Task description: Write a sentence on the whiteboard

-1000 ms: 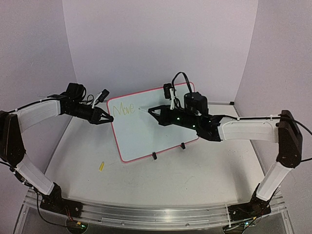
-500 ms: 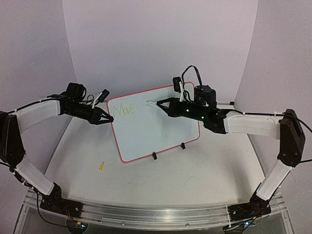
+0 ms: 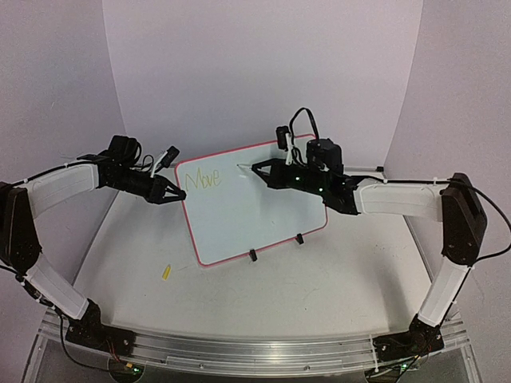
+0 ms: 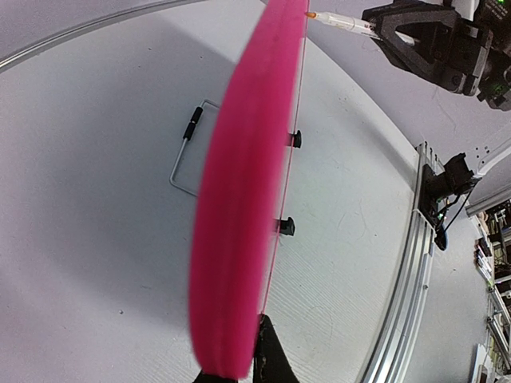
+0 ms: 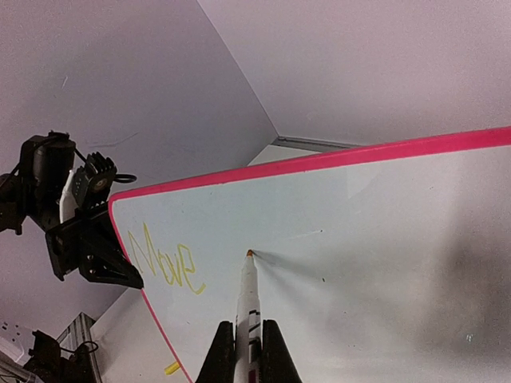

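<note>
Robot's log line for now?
left gripper shut on red-rimmed whiteboard | right gripper shut on white marker | yellow-green writing: Move

arms reach inward; left hand (image 3: 180, 194) and right hand (image 3: 255, 169) clamped shut.

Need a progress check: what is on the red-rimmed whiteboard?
Only the yellow-green cursive word "Move" near the top-left corner of the white, red-rimmed whiteboard. The right claw holds a white marker, tip at the board beside it. The right arm covers the upper-right corner.
</note>
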Robot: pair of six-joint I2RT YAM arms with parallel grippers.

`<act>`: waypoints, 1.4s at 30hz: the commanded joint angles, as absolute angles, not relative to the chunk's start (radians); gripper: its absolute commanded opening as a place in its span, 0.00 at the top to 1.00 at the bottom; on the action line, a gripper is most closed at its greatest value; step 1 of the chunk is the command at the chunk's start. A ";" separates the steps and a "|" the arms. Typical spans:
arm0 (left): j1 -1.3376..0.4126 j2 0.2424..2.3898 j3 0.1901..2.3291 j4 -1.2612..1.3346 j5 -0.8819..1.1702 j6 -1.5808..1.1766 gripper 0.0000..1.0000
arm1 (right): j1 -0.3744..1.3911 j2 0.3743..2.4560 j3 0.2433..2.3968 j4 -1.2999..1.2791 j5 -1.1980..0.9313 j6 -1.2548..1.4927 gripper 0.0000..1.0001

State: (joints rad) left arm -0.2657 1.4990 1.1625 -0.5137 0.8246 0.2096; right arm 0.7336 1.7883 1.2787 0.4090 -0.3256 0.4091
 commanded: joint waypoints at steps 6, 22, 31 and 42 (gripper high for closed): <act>-0.273 1.479 1.154 -0.518 0.756 0.227 1.00 | 0.727 1.830 1.353 0.434 -0.280 0.395 1.00; -0.275 1.480 1.154 -0.519 0.753 0.226 1.00 | 0.727 1.844 1.316 0.423 -0.332 0.392 1.00; -0.275 1.484 1.155 -0.518 0.753 0.227 1.00 | 0.727 1.819 1.220 0.436 -0.320 0.411 1.00; -0.278 1.490 1.155 -0.519 0.753 0.226 1.00 | 0.756 1.833 1.167 0.485 -0.341 0.449 1.00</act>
